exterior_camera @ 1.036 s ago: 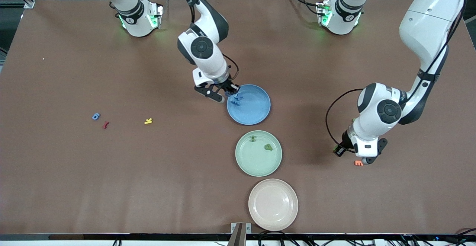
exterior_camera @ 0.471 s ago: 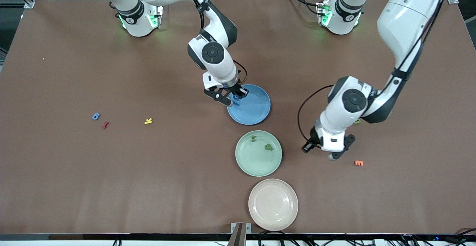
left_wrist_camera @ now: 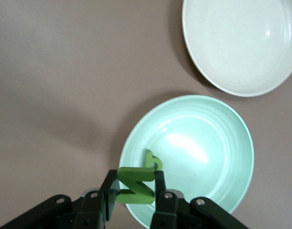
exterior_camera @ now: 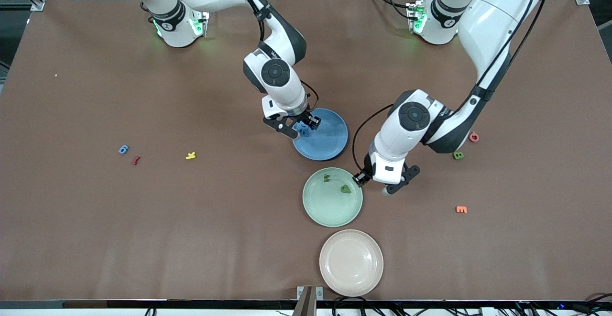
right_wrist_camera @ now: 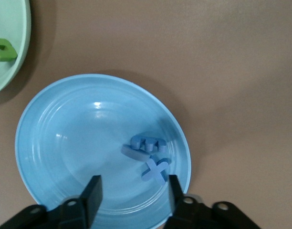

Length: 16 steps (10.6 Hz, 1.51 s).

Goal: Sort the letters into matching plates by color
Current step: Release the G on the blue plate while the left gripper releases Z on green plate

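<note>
Brown table (exterior_camera: 191,239): plates (exterior_camera: 351,262), scattered letters (exterior_camera: 191,155)

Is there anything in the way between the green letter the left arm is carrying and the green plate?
Nothing visible. The left gripper holds the green letter right at the green plate's rim toward the left arm's end of the table. Two green letters already lie in the plate, one just ahead of the held one, yet most of the plate is bare.

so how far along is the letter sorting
Done: three blue letters lie in the blue plate, just under the open right gripper, and two green letters lie in the green plate. In hand: the left gripper holds a green letter at that plate's edge. Left: a blue letter toward the right arm's end and a green letter toward the left arm's end.
</note>
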### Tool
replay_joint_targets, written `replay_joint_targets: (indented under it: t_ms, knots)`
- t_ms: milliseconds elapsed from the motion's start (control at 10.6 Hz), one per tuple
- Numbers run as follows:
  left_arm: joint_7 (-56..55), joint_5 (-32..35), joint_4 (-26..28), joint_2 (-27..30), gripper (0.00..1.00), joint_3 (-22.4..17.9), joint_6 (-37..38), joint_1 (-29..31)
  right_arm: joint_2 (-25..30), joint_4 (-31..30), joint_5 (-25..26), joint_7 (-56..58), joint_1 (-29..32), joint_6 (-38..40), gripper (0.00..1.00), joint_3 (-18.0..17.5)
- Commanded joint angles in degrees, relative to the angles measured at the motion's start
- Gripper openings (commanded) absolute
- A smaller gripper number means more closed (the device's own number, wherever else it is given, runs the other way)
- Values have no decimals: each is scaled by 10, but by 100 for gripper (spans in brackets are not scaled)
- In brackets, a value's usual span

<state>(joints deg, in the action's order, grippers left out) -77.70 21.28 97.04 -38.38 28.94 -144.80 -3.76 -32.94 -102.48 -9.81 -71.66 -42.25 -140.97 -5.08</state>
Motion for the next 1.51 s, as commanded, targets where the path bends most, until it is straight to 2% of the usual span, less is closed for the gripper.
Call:
replay_joint_targets:
  t_ms: [0,188,471,565,659,753,848,1224,1413]
  knots:
    - [-36,6,-37,-18,0,-5,-2,-29,-4,14,4,-13,2,7,70,4]
    - [-67,6,-62,-29,0,-5,-3,-50,2,15,4,-11,2,15,70,16]
    - [-114,9,-85,-42,0,-7,-19,-83,35,14,4,9,7,73,70,33]
    - [-129,10,-91,-47,0,-26,-26,-100,45,15,4,25,13,89,70,35]
    - [-158,8,-107,-50,38,-65,-27,-138,59,14,4,44,23,100,70,37]
    - [-164,9,-111,-50,99,-105,-27,-170,71,14,4,63,38,120,70,38]
    - [-167,9,-111,-49,100,-124,-27,-186,83,14,4,84,53,143,70,38]
    - [-163,15,-106,-44,100,-125,-26,-175,135,5,1,199,150,212,70,33]
    - [-137,17,-97,-44,100,-126,-23,-160,171,-37,1,272,198,235,70,33]
